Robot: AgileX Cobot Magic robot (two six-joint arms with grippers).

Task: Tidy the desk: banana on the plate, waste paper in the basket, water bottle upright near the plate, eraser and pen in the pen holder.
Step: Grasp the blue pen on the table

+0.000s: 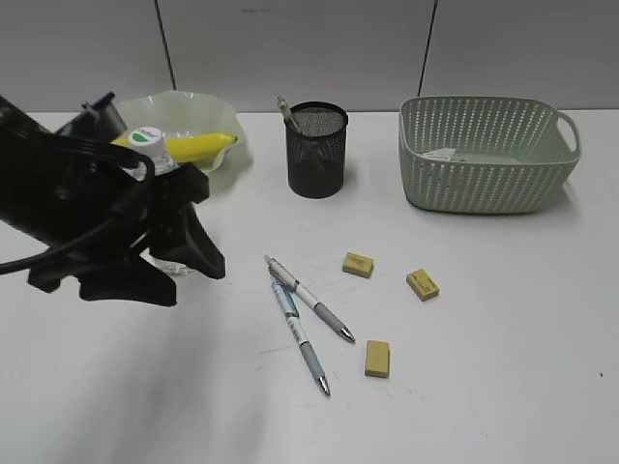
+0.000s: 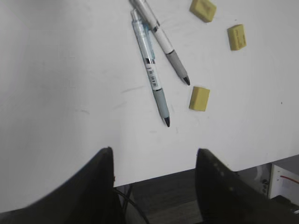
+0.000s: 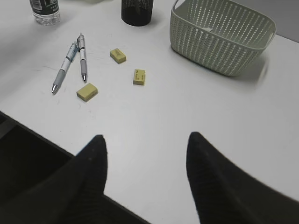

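Note:
The banana [image 1: 208, 145] lies in the green ruffled plate [image 1: 184, 104]. The water bottle [image 1: 148, 141] stands upright beside the plate, partly hidden by my left arm; it also shows in the right wrist view [image 3: 45, 11]. A white paper scrap [image 1: 440, 155] lies in the basket [image 1: 484, 159]. The pen holder [image 1: 316, 150] holds one pen. Two pens [image 1: 308, 298] [image 1: 302, 340] and three yellow erasers [image 1: 358, 264] [image 1: 422, 284] [image 1: 377, 358] lie on the desk [image 1: 503, 367]. My left gripper [image 2: 154, 150] is open and empty above the front edge. My right gripper [image 3: 146, 137] is open and empty.
My left arm [image 1: 87, 213] fills the left of the exterior view, in front of the plate and bottle. In the right wrist view the basket [image 3: 219, 37] stands far right, the pen holder [image 3: 136, 11] at the top, and the desk's front edge [image 3: 37, 133] runs below left.

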